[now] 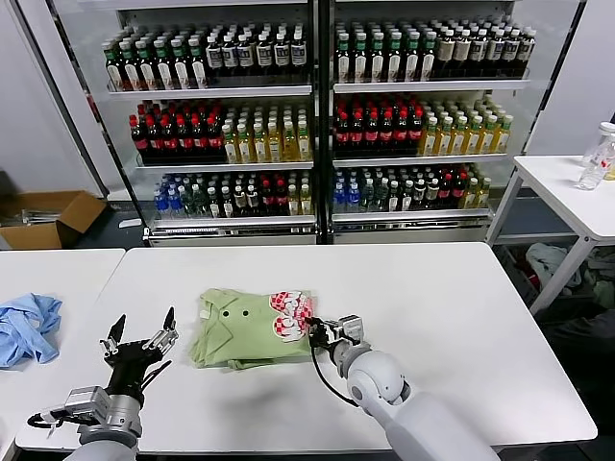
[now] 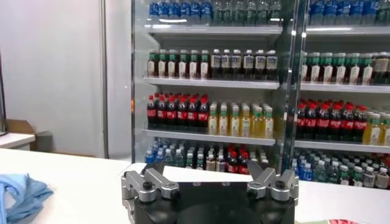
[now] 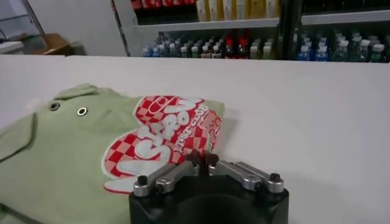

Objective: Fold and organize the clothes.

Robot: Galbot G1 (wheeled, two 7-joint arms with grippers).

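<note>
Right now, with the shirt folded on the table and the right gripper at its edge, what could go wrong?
1. The right gripper sits shut at the printed edge of the green shirt. If it catches cloth while pulling away, the fold may open.
2. The shirt lies slightly crooked, so another fold may come out uneven.
3. The left gripper is open beside the shirt; if lowered first, a sideways move might drag its near edge. The blue cloth lies apart, so mixing seems unlikely.

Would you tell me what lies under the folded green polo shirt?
The polo shirt lies on the white table, bare around it. Whatever its folded layers cover is hidden. The right gripper touches its edge.
</note>
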